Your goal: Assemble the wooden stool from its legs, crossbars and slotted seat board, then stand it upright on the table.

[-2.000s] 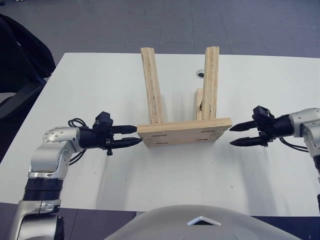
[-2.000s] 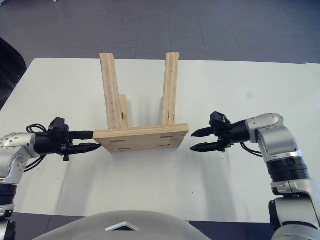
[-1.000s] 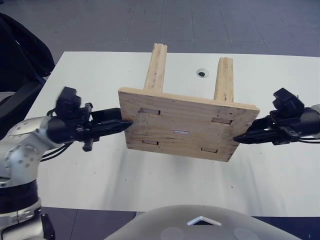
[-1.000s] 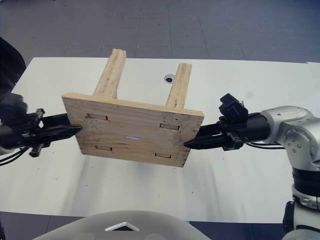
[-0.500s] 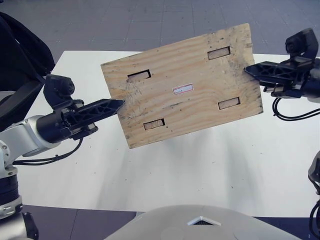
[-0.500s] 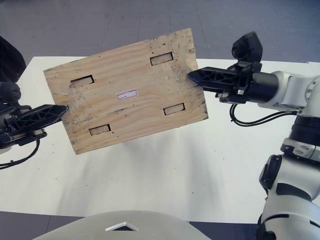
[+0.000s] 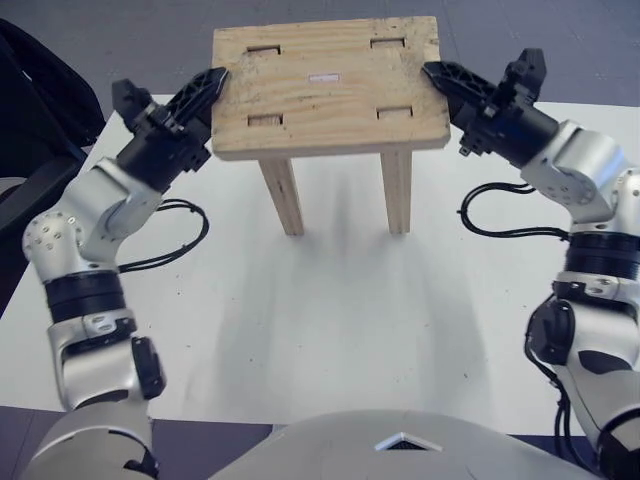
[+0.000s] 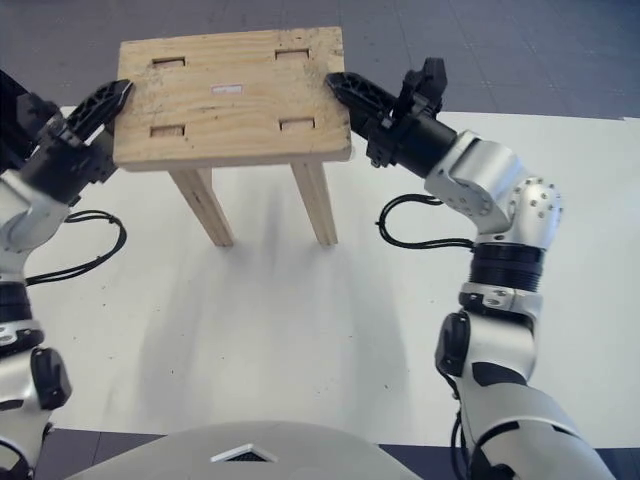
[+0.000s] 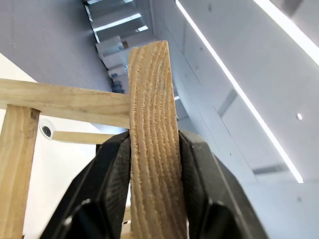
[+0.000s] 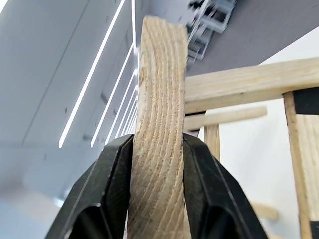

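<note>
Pale wood-grain stool (image 7: 330,85), white table (image 7: 330,330), black gripper fingers (image 9: 112,184)

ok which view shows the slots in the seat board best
The left eye view: the seat board faces up with all four slots plain. The right eye view shows the same. The wrist views show its edge grain, clamped in the left pincer and right pincer.

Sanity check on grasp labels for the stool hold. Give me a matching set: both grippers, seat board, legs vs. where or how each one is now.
1. left gripper
2. right gripper
3. seat board
4. legs

A. clamped on the seat board's right edge
B. on top, slotted face up
C. clamped on the seat board's left edge
D. pointing down toward the table

Pairs: 1-C, 2-A, 3-B, 4-D
</note>
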Controlling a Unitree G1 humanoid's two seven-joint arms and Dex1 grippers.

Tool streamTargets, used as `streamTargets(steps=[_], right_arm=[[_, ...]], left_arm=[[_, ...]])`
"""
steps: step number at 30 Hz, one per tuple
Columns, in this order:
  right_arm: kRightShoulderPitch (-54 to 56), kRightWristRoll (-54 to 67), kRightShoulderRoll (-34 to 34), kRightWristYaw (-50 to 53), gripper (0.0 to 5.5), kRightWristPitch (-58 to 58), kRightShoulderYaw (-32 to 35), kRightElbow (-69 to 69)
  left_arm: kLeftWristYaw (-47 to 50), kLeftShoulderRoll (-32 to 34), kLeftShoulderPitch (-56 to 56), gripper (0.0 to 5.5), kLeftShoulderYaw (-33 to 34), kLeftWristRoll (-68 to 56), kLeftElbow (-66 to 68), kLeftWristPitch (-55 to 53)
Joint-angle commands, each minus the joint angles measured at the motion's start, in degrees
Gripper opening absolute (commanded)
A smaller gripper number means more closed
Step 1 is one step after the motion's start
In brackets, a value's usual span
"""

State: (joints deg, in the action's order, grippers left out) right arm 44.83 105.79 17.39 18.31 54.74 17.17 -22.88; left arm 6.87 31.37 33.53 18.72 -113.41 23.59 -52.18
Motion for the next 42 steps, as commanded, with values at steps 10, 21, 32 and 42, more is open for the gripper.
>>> streamTargets(steps=[10,21,32,42], right_arm=[[16.91,-28.19,-2.13,-12.02,2.61,-12.90,5.70,-30.76],[16.08,-37.15,-0.11,-21.62,2.61,-11.11,10.34,-18.90],[34.24,-75.52,-2.25,-31.07,2.61,-43.76,-9.82,-11.12],[31.42,-84.17,-11.74,-37.01,2.61,-43.98,-10.05,-42.32]], left_arm=[[4.67,-8.20,15.47,1.92,8.28,23.07,22.42,10.42],[-5.27,-3.38,12.88,1.92,9.84,42.34,9.51,14.86],[-8.88,-5.39,39.37,1.92,-12.77,85.66,3.36,36.56],[-14.14,-15.75,40.69,1.92,-11.04,93.71,33.91,42.36]])
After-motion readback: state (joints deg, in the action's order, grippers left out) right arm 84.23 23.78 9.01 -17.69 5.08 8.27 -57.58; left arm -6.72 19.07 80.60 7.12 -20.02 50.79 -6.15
